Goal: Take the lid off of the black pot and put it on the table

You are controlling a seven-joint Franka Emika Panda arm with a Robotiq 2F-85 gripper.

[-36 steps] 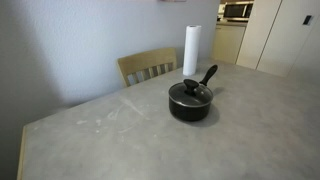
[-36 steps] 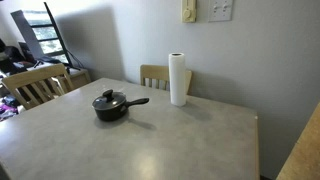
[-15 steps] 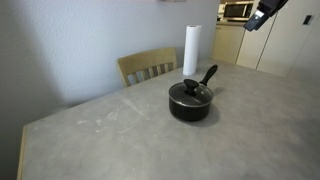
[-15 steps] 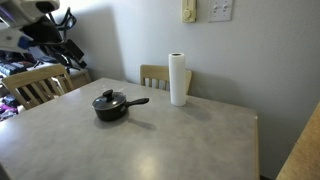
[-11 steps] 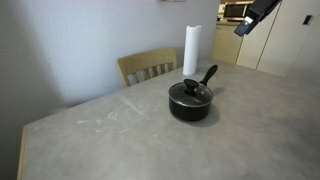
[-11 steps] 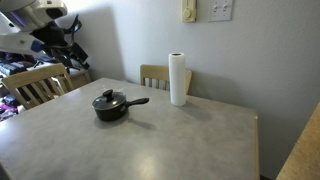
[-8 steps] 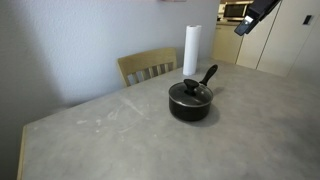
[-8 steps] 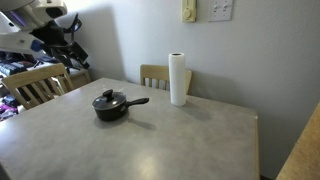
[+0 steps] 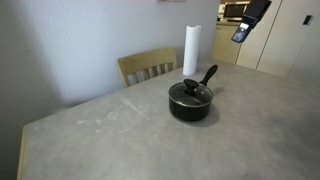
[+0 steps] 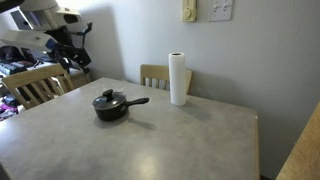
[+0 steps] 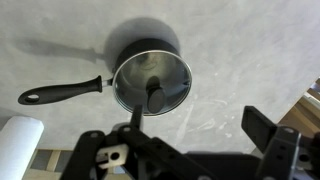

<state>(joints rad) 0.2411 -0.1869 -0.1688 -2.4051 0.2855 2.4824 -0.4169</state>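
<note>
Glass lid (image 11: 168, 76) on pot (image 9: 190, 110) nr table (image 9: 100, 140) ctr, clear of all edges; gripper (image 11: 197, 118) hangs high above w/ jaws spread

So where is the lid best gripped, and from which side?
By its small black centre knob, from straight above. The lid lies flat on the black pot, rim flush to the pot's edge, so only the upright knob offers a hold.
</note>
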